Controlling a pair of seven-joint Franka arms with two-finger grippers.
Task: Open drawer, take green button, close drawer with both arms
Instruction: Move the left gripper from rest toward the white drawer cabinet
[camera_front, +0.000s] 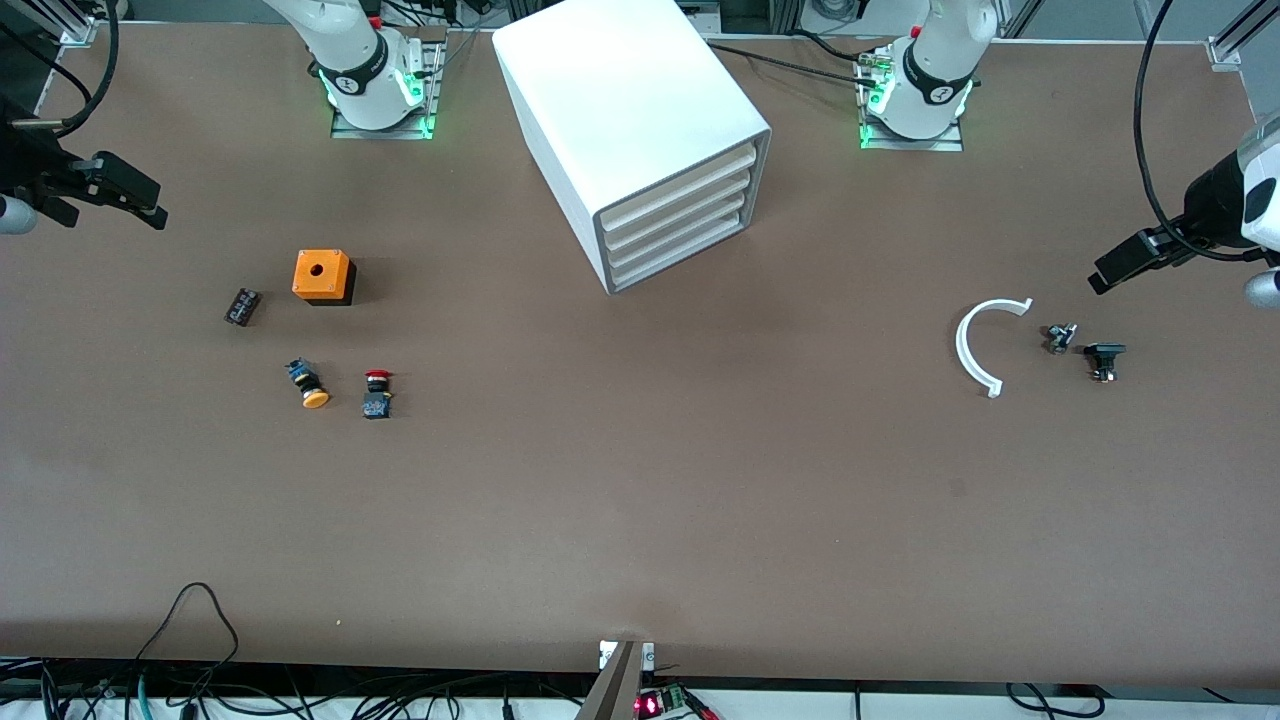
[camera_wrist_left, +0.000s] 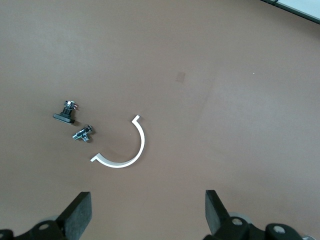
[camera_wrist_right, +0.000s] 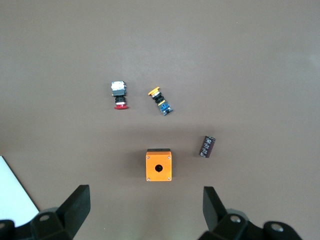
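The white cabinet (camera_front: 640, 110) stands between the arms' bases, with all four drawers shut. The drawer (camera_front: 682, 262), the lowest one, is shut. The green-capped button is hidden from every view. My right gripper (camera_front: 150, 200) hangs open and empty over the right arm's end of the table; in the right wrist view (camera_wrist_right: 146, 200) its jaws are wide apart above bare table beside the orange box (camera_wrist_right: 159, 165). My left gripper (camera_front: 1102, 275) hangs open and empty over the left arm's end; in the left wrist view (camera_wrist_left: 147, 200) it is above the white arc (camera_wrist_left: 142, 147).
Toward the right arm's end lie an orange box (camera_front: 323, 276), a small black part (camera_front: 242, 306), an orange-capped button (camera_front: 309, 385) and a red-capped button (camera_front: 378, 392). Toward the left arm's end lie a white arc (camera_front: 962, 345), a small metal part (camera_front: 1060, 337) and a black part (camera_front: 1104, 358).
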